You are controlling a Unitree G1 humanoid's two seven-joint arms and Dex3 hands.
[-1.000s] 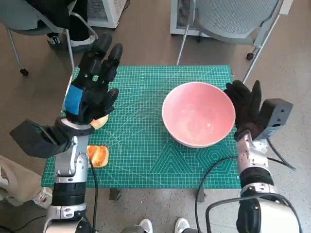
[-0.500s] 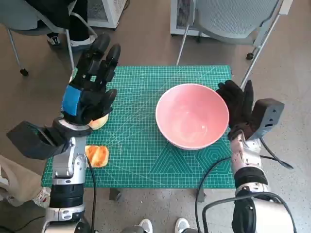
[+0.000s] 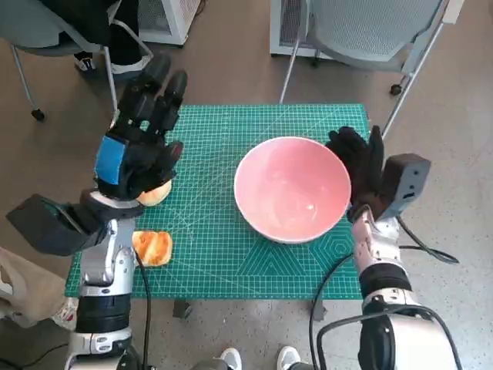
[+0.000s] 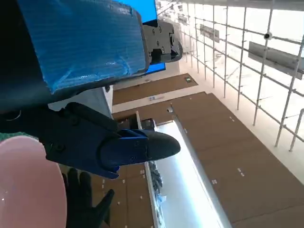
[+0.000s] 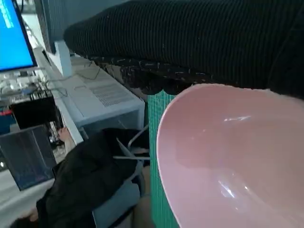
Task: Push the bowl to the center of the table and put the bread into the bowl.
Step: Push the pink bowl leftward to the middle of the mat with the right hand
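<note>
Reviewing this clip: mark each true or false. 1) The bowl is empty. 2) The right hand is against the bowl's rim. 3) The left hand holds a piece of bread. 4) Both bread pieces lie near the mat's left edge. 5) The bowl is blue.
1) True: the pink bowl holds nothing.
2) True: the right hand rests against its right side.
3) False: the left hand hovers spread above the mat, holding nothing.
4) True: one bread piece lies by the left edge, another shows just under the left hand.
5) False: it is pink.
</note>
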